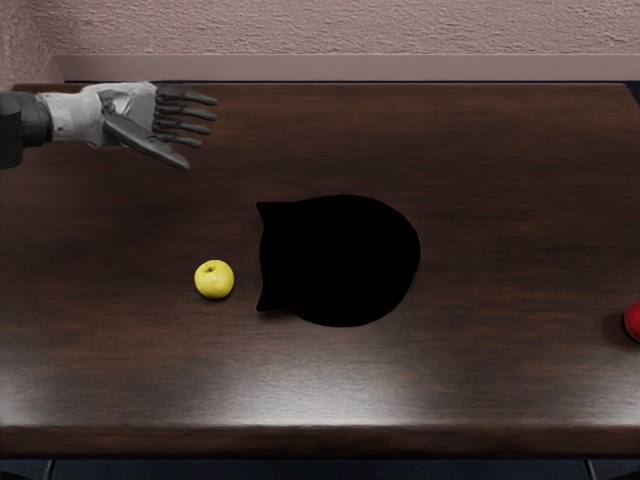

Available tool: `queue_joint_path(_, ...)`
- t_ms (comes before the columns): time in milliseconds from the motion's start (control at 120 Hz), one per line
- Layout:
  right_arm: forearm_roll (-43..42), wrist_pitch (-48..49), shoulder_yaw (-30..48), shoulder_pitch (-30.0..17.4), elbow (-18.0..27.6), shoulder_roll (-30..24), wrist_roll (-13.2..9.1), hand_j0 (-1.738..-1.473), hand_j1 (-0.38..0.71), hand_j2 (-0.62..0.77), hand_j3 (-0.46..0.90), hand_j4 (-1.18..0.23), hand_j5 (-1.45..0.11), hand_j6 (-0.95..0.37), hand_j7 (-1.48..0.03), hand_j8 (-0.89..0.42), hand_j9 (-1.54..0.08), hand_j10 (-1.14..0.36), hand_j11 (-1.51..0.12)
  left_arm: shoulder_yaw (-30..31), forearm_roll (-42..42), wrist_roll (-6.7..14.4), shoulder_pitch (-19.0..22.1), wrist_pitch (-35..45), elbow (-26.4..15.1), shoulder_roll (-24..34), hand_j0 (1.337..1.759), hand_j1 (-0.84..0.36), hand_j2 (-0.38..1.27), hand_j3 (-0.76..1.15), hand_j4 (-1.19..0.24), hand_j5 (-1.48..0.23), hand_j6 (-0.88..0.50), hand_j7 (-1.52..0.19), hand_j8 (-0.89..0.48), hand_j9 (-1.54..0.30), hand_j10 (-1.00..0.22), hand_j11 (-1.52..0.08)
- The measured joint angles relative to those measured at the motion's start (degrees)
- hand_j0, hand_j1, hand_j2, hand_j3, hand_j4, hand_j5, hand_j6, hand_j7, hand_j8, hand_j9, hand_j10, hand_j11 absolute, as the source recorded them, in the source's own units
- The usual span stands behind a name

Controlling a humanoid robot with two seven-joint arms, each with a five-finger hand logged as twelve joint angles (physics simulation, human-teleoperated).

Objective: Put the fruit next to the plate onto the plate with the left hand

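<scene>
A small yellow fruit (214, 279) is seen lying on the dark wooden surface (450, 380), just beside the left edge of a black plate (340, 260), with a narrow gap left between them. The plate is placed near the middle of the surface. The left hand (150, 120) is held over the far left corner, well apart from the fruit. Its fingers (190, 112) are spread and stretched out toward the right, and nothing is gripped. A red object (633, 320) is cut off by the right edge
</scene>
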Motion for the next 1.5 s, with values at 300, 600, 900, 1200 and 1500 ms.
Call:
queue_joint_path(300, 0.00, -0.02, -0.10, -0.09, -0.03, 0.00, 1.29, -1.658, -0.31, -0.01, 0.00, -0.03, -0.04, -0.03, -0.04, -0.03, -0.04, -0.03, -0.04, 0.83, 9.51, 6.94, -3.70, -0.03, -1.62, -0.92, 1.658, 0.05, 0.05, 0.00, -0.25, -0.32, -0.25, -0.32, -0.25, -0.32, -0.25, -0.32)
queue_joint_path(600, 0.00, -0.01, -0.13, -0.11, -0.03, 0.00, 1.38, -1.658, -0.31, -0.01, 0.00, -0.03, -0.04, -0.03, -0.04, -0.03, -0.04, -0.03, -0.04, 1.54, 20.90, 18.47, -7.76, -0.03, -18.32, 4.05, 1.658, 0.05, 0.05, 0.00, -0.25, -0.32, -0.25, -0.32, -0.25, -0.32, -0.25, -0.32)
queue_joint_path(900, 0.00, -0.01, -0.14, -0.11, -0.03, 0.00, 1.38, -1.658, -0.31, -0.01, 0.00, -0.03, -0.04, -0.03, -0.04, -0.03, -0.04, -0.03, -0.04, 21.74, 19.78, 21.50, -28.08, 18.21, -37.14, 4.13, 1.658, 0.05, 0.05, 0.00, -0.25, -0.32, -0.25, -0.32, -0.25, -0.32, -0.25, -0.32)
queue_joint_path(1200, 0.00, -0.01, -0.14, -0.11, -0.03, 0.00, 1.38, -1.658, -0.31, -0.01, 0.00, -0.03, -0.04, -0.03, -0.04, -0.03, -0.04, -0.03, -0.04, 38.19, 4.23, 24.43, -37.28, 36.90, -45.20, -3.86, 1.658, 0.05, 0.05, 0.00, -0.25, -0.32, -0.25, -0.32, -0.25, -0.32, -0.25, -0.32)
queue_joint_path(1500, 0.00, -0.01, -0.13, -0.11, -0.04, 0.00, 1.38, -1.658, -0.31, -0.01, 0.00, -0.03, -0.04, -0.03, -0.04, -0.03, -0.04, -0.03, -0.04, 45.01, 4.65, 28.49, -42.38, 54.33, -47.57, -16.75, 1.658, 0.05, 0.05, 0.00, -0.25, -0.32, -0.25, -0.32, -0.25, -0.32, -0.25, -0.32)
